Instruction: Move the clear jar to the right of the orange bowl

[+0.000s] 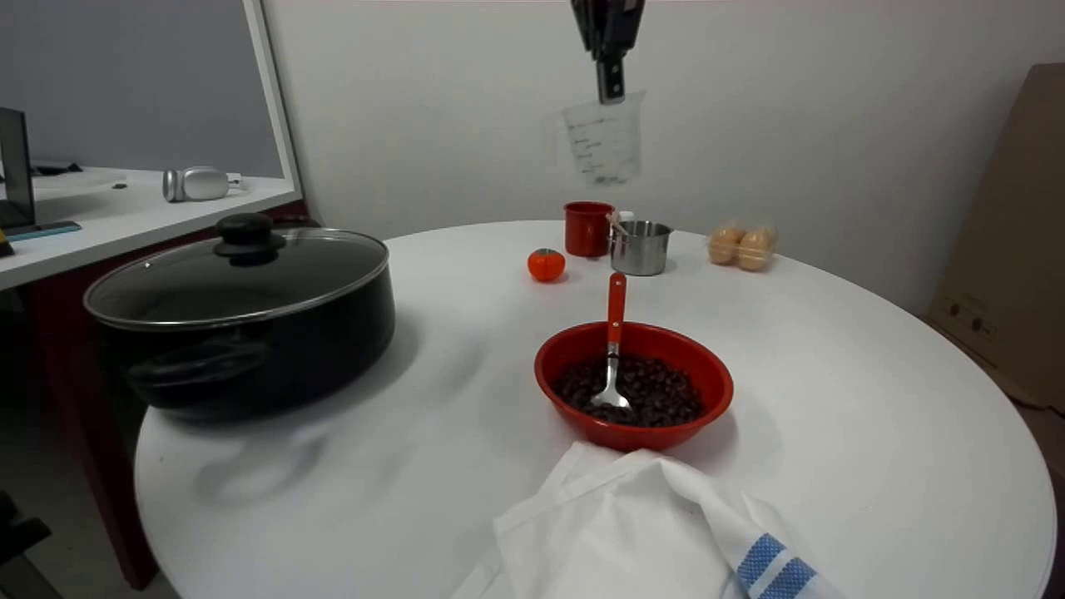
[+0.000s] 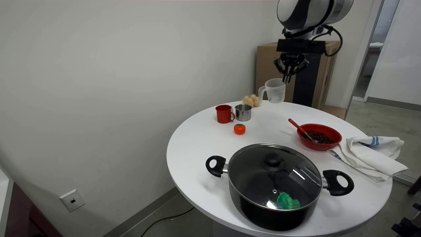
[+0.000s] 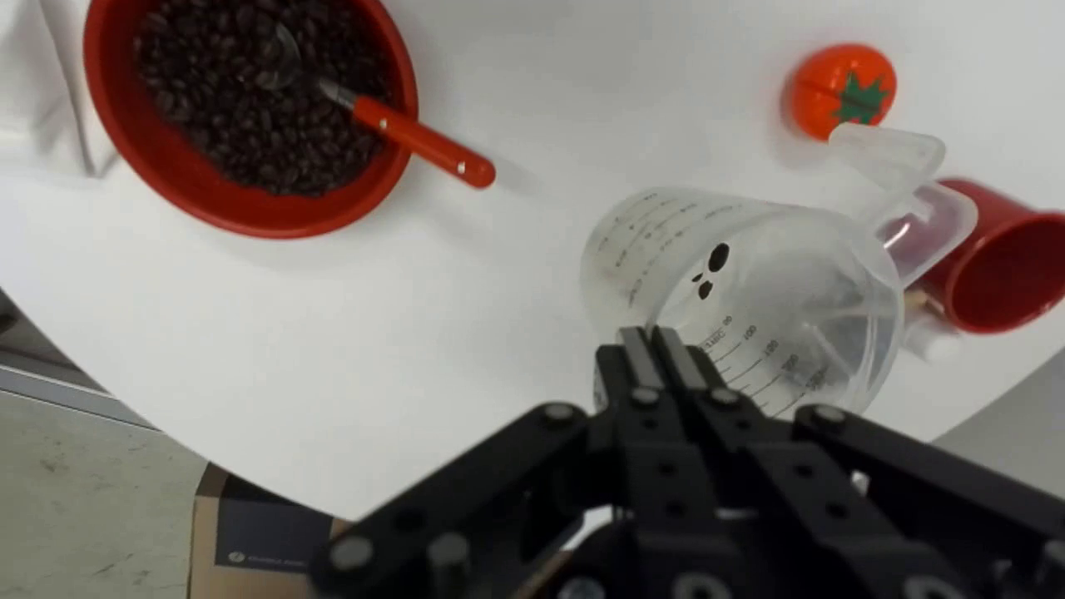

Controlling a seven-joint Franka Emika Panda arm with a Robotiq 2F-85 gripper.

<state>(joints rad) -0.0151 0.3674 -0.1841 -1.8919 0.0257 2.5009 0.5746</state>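
Observation:
The clear jar, a see-through measuring cup with a handle, hangs in the air in both exterior views (image 1: 606, 146) (image 2: 275, 92). It also shows in the wrist view (image 3: 790, 283), with a few dark spots on its inner bottom. My gripper (image 1: 611, 93) (image 2: 287, 79) (image 3: 651, 337) is shut on the jar's rim, on the side away from the handle. The orange bowl, red-orange and filled with dark beans, stands on the table in both exterior views (image 1: 636, 434) (image 2: 317, 146) and in the wrist view (image 3: 266, 218). A red-handled spoon (image 1: 616, 308) leans in it. The jar is above and apart from the bowl.
A lidded black pot (image 1: 250, 358) (image 2: 273, 217) stands on the round white table (image 1: 466, 499). A red mug (image 1: 587, 229), a metal cup (image 1: 642, 248), a tomato (image 1: 546, 264) and packed eggs (image 1: 740, 247) stand at the back. A white cloth (image 1: 632, 524) lies by the bowl.

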